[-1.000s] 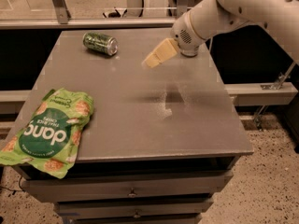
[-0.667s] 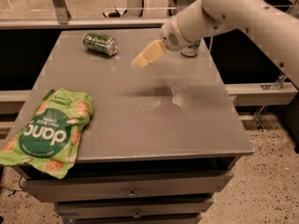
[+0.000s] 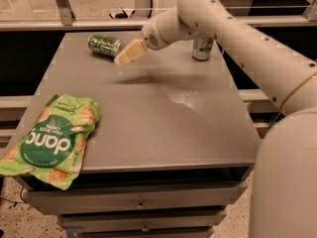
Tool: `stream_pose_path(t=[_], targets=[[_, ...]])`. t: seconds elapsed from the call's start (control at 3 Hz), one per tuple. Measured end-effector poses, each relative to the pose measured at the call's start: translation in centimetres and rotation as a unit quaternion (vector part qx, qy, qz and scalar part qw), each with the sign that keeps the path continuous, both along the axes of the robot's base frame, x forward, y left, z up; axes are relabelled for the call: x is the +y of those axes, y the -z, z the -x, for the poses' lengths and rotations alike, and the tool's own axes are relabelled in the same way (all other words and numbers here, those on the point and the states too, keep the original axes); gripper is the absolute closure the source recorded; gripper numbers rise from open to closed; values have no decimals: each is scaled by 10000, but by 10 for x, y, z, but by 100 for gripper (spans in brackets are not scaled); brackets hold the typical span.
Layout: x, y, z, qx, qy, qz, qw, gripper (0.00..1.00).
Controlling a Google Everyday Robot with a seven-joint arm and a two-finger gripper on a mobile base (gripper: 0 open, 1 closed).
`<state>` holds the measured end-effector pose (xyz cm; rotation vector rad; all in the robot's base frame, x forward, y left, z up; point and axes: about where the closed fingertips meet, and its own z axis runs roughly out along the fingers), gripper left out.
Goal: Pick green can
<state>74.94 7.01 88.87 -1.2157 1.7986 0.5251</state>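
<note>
The green can (image 3: pixel 105 44), dark mottled green with silver ends, lies on its side at the far left of the grey table (image 3: pixel 148 113). My gripper (image 3: pixel 124 57) hangs above the table just right of and slightly in front of the can, a short gap away from it. Its cream-coloured fingers (image 3: pixel 131 51) point down-left toward the can. The white arm reaches in from the right and crosses the far part of the table.
A pale silver-white can (image 3: pixel 202 47) with green and red print stands upright at the far right, partly behind the arm. A green snack bag (image 3: pixel 54 140) lies at the near left, overhanging the table's edge. Drawers sit under the tabletop.
The gripper has moved left across the far part of the table, from near its right-centre to just beside the green can. The pale can, hidden before, now shows.
</note>
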Motion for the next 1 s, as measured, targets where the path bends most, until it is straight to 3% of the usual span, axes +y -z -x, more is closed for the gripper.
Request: stream_pose_path(t=[0.33,0.67,1.0], targets=[[36,9,-37,-213,-95,-174,9996,0],[63,20,-66,-237,-97,-382,9989,0],[76,30,-79,-151,-53,-516,9985,18]])
